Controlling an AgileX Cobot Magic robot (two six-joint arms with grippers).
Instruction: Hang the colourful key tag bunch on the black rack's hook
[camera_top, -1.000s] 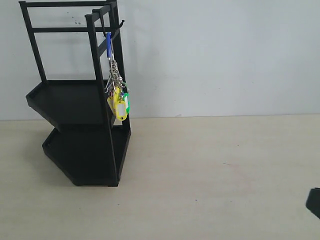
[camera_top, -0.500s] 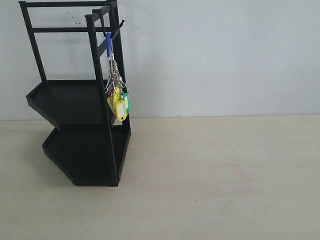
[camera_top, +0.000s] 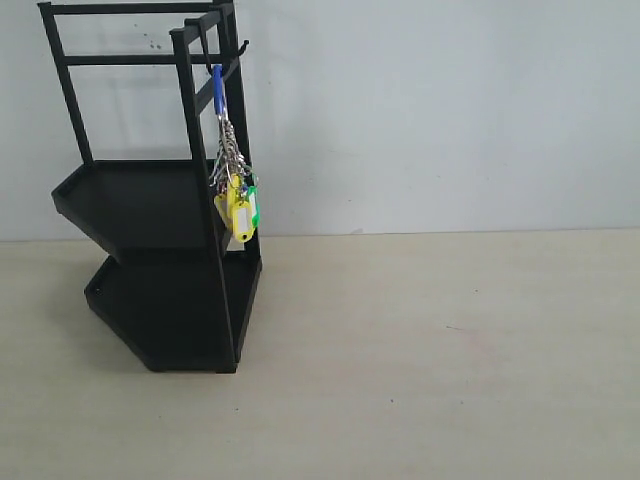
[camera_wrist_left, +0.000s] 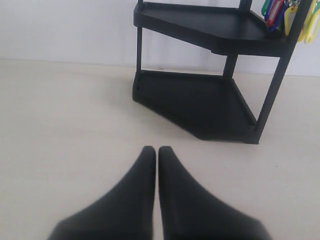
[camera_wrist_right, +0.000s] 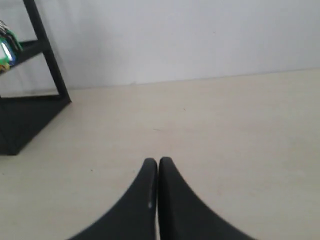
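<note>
The black rack (camera_top: 160, 200) stands at the left of the exterior view against the white wall. The colourful key tag bunch (camera_top: 238, 205) hangs by its blue loop from the hook (camera_top: 240, 47) on the rack's top rail, beside the front post. Neither gripper shows in the exterior view. In the left wrist view my left gripper (camera_wrist_left: 157, 150) is shut and empty over bare table, short of the rack (camera_wrist_left: 200, 100), with the key tag bunch (camera_wrist_left: 287, 12) at the picture's edge. My right gripper (camera_wrist_right: 158, 161) is shut and empty, away from the rack (camera_wrist_right: 30, 115) and the key tag bunch (camera_wrist_right: 7, 47).
The pale beige table (camera_top: 430, 350) stretches to the right of the rack, with the white wall (camera_top: 450, 110) behind it.
One second ago a dark part of the right arm showed at the lower right corner of the exterior view; it has left the frame. The key tag bunch hangs as before.
</note>
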